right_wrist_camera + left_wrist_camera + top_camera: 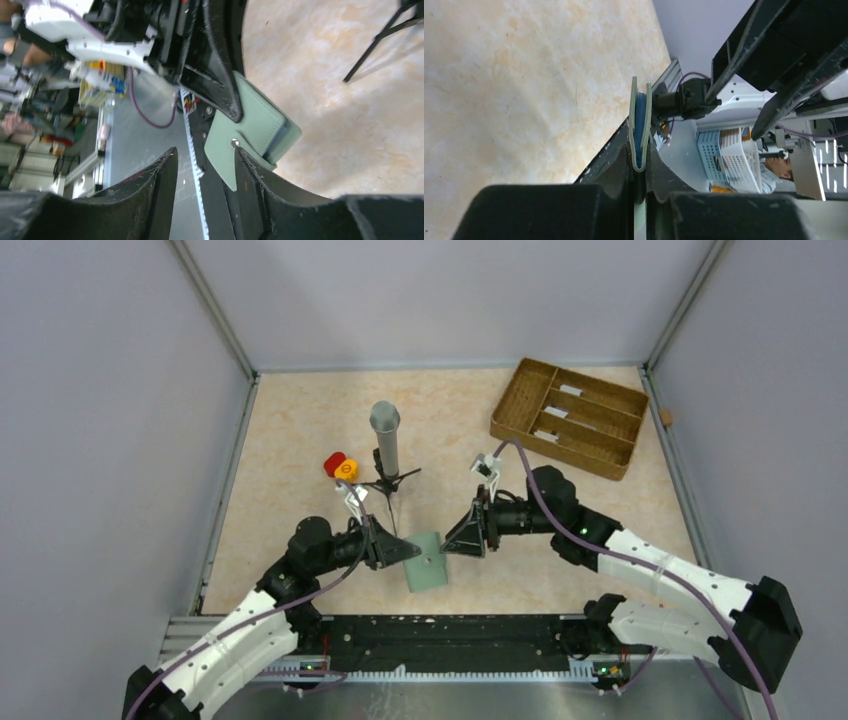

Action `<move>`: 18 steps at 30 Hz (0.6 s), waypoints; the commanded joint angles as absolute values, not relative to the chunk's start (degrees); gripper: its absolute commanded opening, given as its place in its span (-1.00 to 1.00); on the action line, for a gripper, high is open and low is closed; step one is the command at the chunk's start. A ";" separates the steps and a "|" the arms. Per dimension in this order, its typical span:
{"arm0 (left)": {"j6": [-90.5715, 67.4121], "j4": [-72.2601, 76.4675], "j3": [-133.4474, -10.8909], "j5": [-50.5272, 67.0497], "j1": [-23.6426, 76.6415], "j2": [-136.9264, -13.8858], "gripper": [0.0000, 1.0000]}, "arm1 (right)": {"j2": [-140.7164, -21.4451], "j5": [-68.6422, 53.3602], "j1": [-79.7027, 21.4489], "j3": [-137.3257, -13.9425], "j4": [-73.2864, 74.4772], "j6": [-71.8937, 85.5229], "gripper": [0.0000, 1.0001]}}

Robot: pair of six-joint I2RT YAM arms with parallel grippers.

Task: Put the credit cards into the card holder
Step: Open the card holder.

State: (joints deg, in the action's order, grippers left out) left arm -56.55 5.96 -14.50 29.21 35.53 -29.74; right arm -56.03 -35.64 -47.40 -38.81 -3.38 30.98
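Pinched edge-on between the pressed-together fingers of the left gripper (639, 162): the card holder (641, 117), folded, with a strip of blue showing between its grey-green covers. Held up off the table (300, 420), over its near edge, between the two arms. Faces the right gripper (205, 152), jaws spread and gripping nothing. Tab corner of the holder, with its metal snap (234, 143), reaching in between those fingers, close against one of them; touching or not, impossible to tell. Farther back on the right, well apart from the holder: the brown tray (560, 453), with pale credit cards (556, 412) lying in three of its compartments. Near the middle of the table, a grey tube (385, 430) upright on a black tripod (390, 482), and just beside it red and yellow pieces (340, 466).
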 commanded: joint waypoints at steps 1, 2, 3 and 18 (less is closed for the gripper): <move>-55.81 11.16 -16.75 36.07 35.77 -34.00 -1.00 | -60.36 -42.82 -49.91 -42.17 -3.09 26.91 -0.13; -55.93 12.25 -16.86 37.17 35.70 -34.61 -1.00 | -60.98 -44.15 -50.07 -41.92 -3.84 27.12 -0.14; -56.05 13.37 -16.87 38.18 35.71 -35.10 -1.00 | -61.59 -45.48 -50.19 -41.77 -4.21 27.24 -0.14; -61.24 24.08 -16.37 46.32 35.73 -35.90 -1.00 | -67.87 -50.93 -50.45 -40.90 -4.35 23.48 -0.13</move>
State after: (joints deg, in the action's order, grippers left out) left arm -58.63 14.52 -14.68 42.17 35.53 -36.27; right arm -67.24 -50.35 -49.80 -39.55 -3.38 26.92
